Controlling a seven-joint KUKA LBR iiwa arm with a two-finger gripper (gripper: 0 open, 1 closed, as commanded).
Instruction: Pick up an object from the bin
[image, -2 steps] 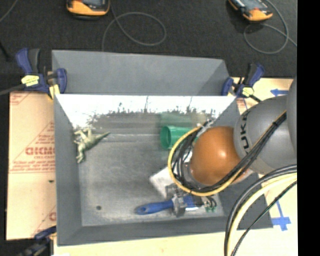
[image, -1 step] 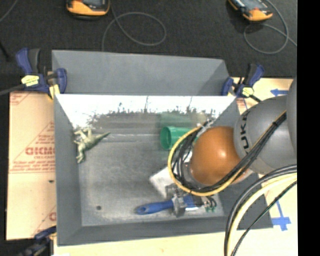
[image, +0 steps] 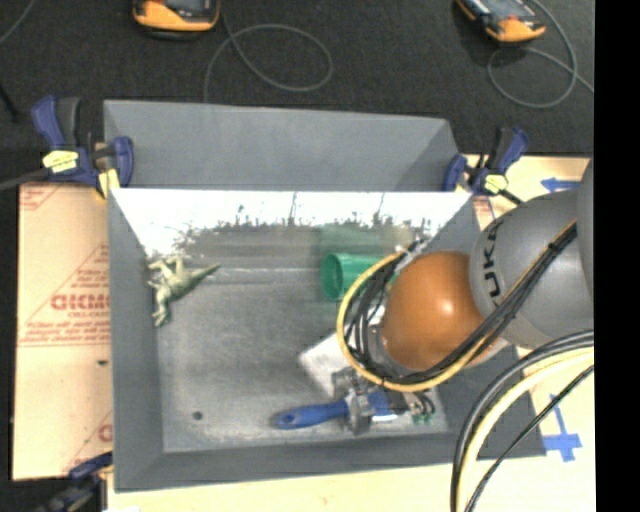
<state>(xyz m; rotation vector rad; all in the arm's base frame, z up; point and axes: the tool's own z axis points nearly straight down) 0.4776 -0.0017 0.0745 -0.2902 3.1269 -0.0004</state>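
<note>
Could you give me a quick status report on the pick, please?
Pincer low at front of bin, over right end of blue-handled tool. White scrap beside it. Green cup, pale toy dinosaur well clear.

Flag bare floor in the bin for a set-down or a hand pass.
Largest free patch: centre-left bin floor, between the pale toy dinosaur at left, the green cup at the back and the blue-handled tool at the front. The front-left corner is free too. Crowded: front right, where the gripper sits at the tool's head beside a white piece.

robot lab | KUKA arm (image: 535, 265) | grey metal bin (image: 280, 150) | loose cables (image: 285, 50)
</note>
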